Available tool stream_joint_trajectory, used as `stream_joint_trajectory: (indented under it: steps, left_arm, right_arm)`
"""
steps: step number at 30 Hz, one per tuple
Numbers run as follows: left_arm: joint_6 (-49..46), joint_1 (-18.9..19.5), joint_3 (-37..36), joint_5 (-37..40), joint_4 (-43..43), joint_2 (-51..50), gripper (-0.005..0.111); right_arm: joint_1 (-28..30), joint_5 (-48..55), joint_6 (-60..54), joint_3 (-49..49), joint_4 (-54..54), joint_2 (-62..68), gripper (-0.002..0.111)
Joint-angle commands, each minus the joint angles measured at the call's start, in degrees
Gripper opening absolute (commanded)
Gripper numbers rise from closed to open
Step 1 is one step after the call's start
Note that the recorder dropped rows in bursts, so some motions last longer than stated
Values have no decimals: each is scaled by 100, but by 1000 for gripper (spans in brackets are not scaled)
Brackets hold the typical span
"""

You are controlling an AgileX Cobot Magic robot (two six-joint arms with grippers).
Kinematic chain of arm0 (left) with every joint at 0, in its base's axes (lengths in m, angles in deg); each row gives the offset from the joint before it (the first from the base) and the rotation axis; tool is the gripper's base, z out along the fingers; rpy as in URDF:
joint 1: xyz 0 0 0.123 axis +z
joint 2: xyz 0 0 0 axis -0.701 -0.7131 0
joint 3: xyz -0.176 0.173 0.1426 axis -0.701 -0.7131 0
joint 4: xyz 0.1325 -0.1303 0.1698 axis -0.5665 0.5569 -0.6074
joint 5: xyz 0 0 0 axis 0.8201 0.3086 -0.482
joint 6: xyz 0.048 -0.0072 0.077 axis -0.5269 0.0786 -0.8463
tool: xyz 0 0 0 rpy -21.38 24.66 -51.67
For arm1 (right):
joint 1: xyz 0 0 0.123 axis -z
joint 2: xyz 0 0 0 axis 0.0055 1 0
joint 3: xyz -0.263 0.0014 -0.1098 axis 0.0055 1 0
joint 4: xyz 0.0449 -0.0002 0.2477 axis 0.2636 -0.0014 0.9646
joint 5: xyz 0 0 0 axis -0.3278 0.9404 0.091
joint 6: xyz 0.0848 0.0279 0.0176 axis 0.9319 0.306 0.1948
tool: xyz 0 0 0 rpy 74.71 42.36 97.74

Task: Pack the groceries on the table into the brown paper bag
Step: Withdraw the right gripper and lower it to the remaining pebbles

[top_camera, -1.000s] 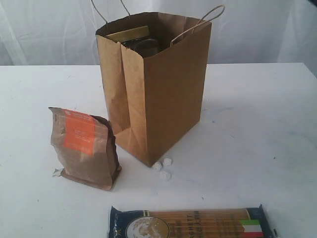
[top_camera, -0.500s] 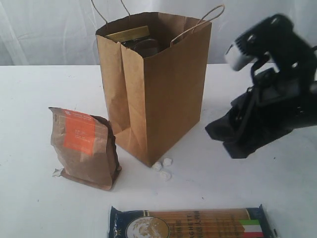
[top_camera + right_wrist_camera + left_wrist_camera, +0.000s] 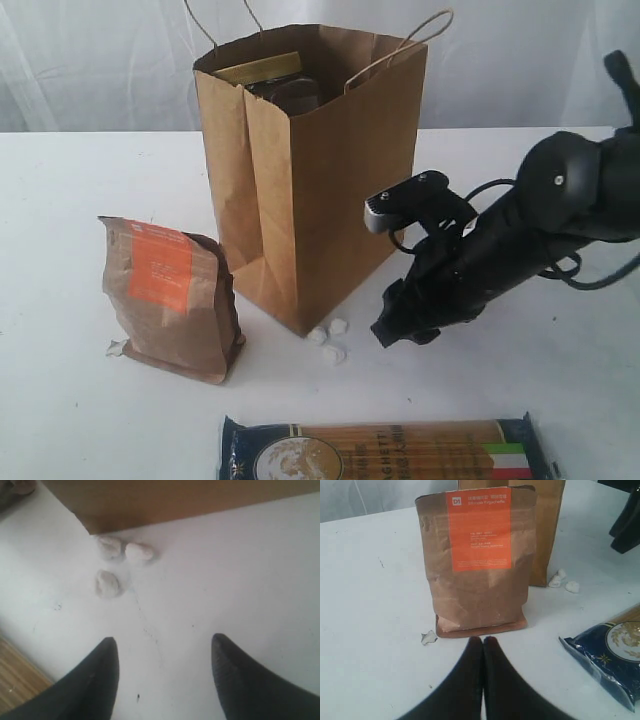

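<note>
The brown paper bag (image 3: pixel 310 170) stands upright mid-table, and a gold box-like thing and a dark round-topped item show inside its mouth. Left of it stands the kraft pouch with the orange label (image 3: pixel 170 300). The spaghetti pack (image 3: pixel 385 452) lies along the front edge. My right gripper (image 3: pixel 395 332) hangs low over the table beside the bag's front corner, open and empty (image 3: pixel 162 642), its fingers pointing at bare tabletop. My left gripper (image 3: pixel 483 641) is shut and empty, its tips well above the table, back from the pouch. It is outside the exterior view.
Three small white pebble-like bits (image 3: pixel 330 340) lie at the bag's front corner, just ahead of the right fingertips (image 3: pixel 122 555). A white scrap (image 3: pixel 428 638) sits by the pouch's base. The white table (image 3: pixel 549 288) runs back to a pale curtain.
My right arm has come in from the right and dropped down and leftward to the table beside the bag's corner. The bag, pouch and spaghetti pack have not moved.
</note>
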Motion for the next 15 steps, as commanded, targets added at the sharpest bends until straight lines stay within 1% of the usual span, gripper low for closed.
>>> stream_joint_trajectory:
  steps: [1, 8, 15]
  left_arm:
    - [0, 26, -15, 5, 29, 30, 0]
    - [0, 26, -15, 5, 29, 30, 0]
    - [0, 26, -15, 5, 29, 30, 0]
  right_arm:
    - [-196, 72, -15, -412, 66, 409, 52]
    - [-469, 245, -15, -860, -3, 709, 52]
    - [-494, 173, -15, -968, -257, 907, 52]
